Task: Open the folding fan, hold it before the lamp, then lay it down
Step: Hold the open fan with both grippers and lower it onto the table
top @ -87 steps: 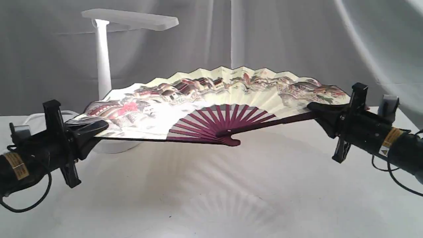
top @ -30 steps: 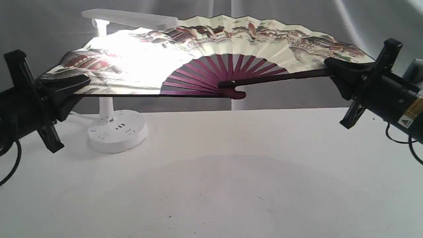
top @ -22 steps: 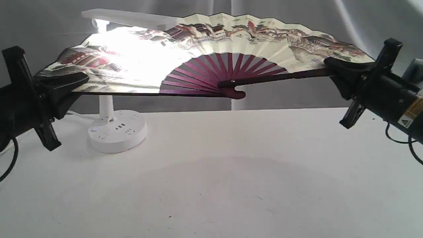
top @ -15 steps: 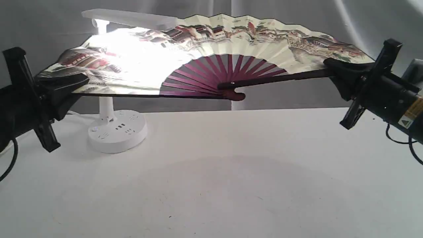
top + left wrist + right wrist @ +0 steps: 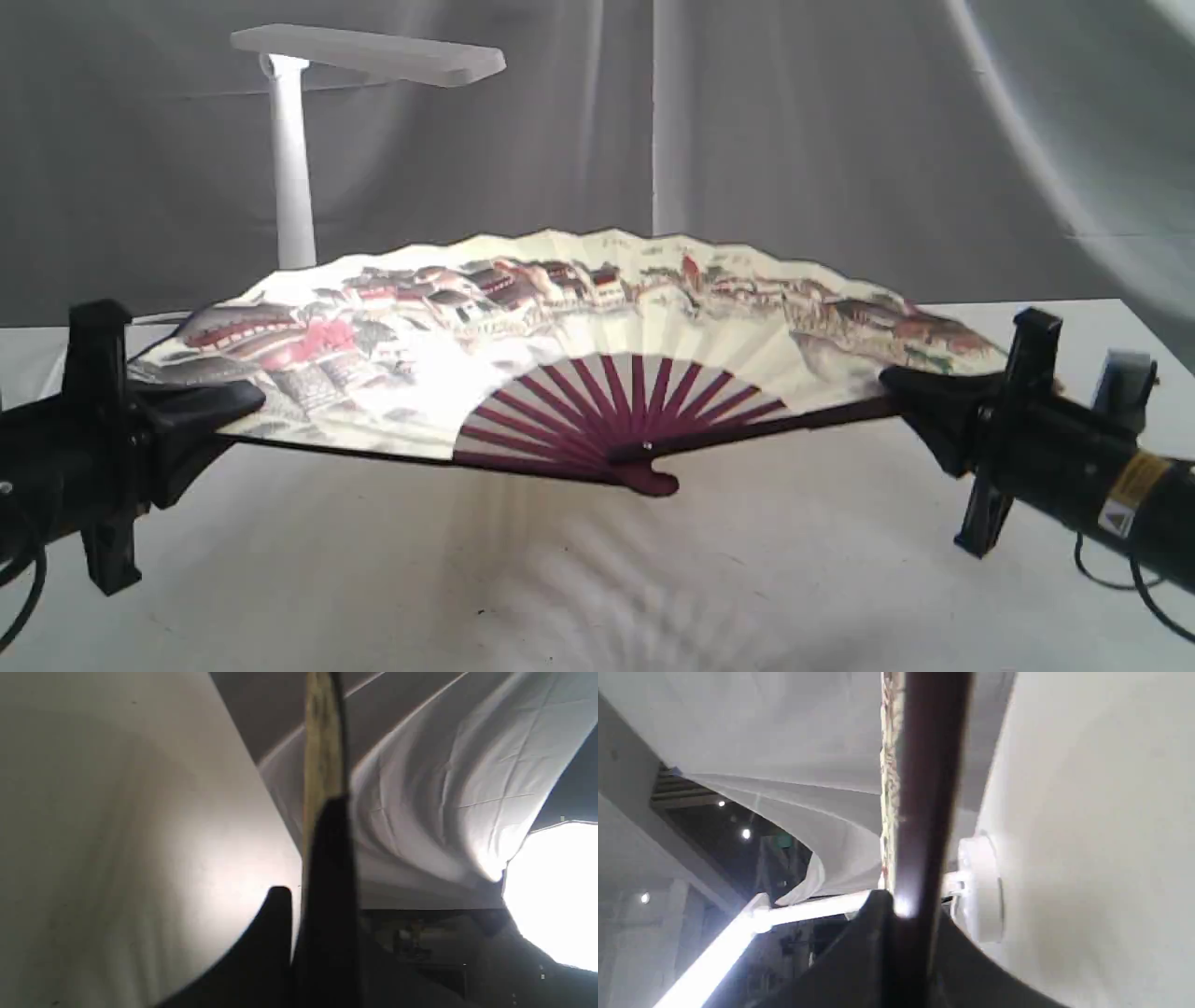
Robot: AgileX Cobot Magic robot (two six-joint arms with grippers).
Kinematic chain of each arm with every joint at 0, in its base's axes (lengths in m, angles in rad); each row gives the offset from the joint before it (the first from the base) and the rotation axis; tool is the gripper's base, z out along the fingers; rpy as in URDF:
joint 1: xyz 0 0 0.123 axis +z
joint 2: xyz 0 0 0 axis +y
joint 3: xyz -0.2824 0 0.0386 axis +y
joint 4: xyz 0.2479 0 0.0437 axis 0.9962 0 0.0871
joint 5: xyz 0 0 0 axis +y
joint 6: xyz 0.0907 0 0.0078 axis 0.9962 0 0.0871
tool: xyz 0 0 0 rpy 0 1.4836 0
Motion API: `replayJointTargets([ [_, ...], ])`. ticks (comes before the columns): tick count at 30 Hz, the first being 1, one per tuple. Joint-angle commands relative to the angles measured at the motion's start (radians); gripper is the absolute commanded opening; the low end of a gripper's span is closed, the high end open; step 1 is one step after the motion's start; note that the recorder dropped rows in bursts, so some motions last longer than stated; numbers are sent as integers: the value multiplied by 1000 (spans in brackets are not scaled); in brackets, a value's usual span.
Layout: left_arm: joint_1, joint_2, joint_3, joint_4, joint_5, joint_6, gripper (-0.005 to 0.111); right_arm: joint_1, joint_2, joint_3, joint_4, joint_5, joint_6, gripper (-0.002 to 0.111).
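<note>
The folding fan (image 5: 560, 317) is spread wide and hangs tilted a little above the white table (image 5: 597, 579), its painted cream leaf up and its maroon ribs fanning from the pivot (image 5: 644, 467). My left gripper (image 5: 238, 409) is shut on the left guard. My right gripper (image 5: 898, 397) is shut on the right guard. The lamp (image 5: 291, 168) stands behind the fan's left part, and the fan hides its base. In the left wrist view the fan (image 5: 322, 742) runs edge-on from the gripper (image 5: 306, 877). In the right wrist view the fan's guard (image 5: 931, 788) leaves the gripper (image 5: 908, 914), with the lamp (image 5: 980, 891) beyond.
Grey and white cloth (image 5: 794, 140) hangs behind the table. The lamp's flat head (image 5: 369, 54) sits well above the fan. A striped shadow of the ribs falls on the table under the fan.
Both arms have come down with the fan, from level with the lamp head to well below it. The bright glow through the leaf is weaker.
</note>
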Motion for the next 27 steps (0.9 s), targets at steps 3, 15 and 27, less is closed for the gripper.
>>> replayJointTargets([
  [3, 20, -7, 109, -208, 70, 156, 0, -75, 53, 107, 210, 49, -179, 0],
  [15, 20, 265, 150, -287, -101, 275, 0, -175, 53, 193, 162, 49, -313, 0],
  [27, 20, 419, 129, -346, -143, 331, 1, -175, 53, 193, 145, 49, -313, 0],
])
